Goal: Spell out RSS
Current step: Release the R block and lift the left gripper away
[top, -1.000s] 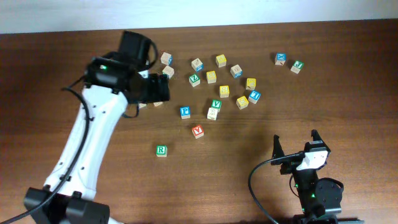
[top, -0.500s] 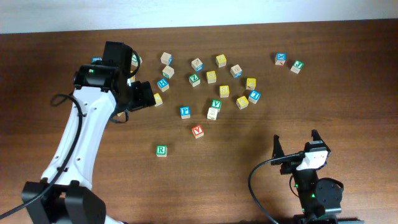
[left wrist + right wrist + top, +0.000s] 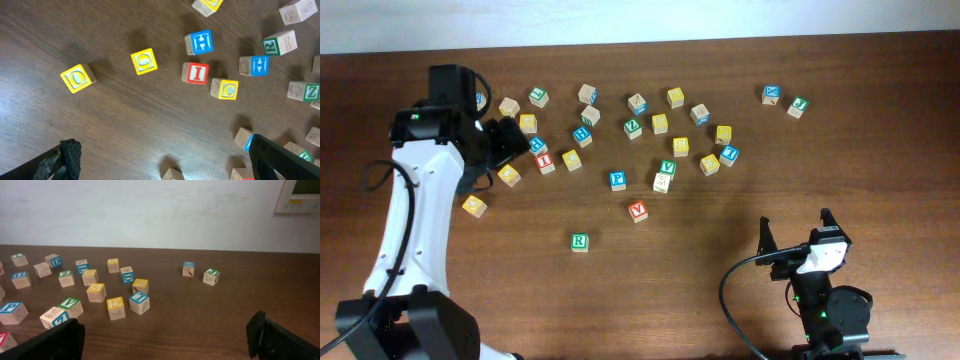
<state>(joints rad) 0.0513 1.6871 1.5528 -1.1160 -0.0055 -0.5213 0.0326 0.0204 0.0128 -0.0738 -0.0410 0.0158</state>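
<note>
A green R block (image 3: 579,242) lies alone on the table in front of the scattered letter blocks. I cannot read an S block for certain. My left gripper (image 3: 512,142) is open and empty, and hovers over the left group of blocks. In the left wrist view (image 3: 160,167) its fingers straddle a few blocks, below two yellow O blocks (image 3: 78,78), a red I block (image 3: 195,73) and a yellow C block (image 3: 224,89). My right gripper (image 3: 796,232) is open and empty near the front right, and its wrist view (image 3: 165,342) looks across the blocks.
Several more blocks lie across the far middle of the table, among them a blue P block (image 3: 617,179) and a red V block (image 3: 638,210). Two blocks (image 3: 772,95) sit apart at the far right. A white wall stands behind the table.
My left arm has swung left, from over the blocks near the centre-left to the far left group, uncovering several blocks. The right arm has not moved.
</note>
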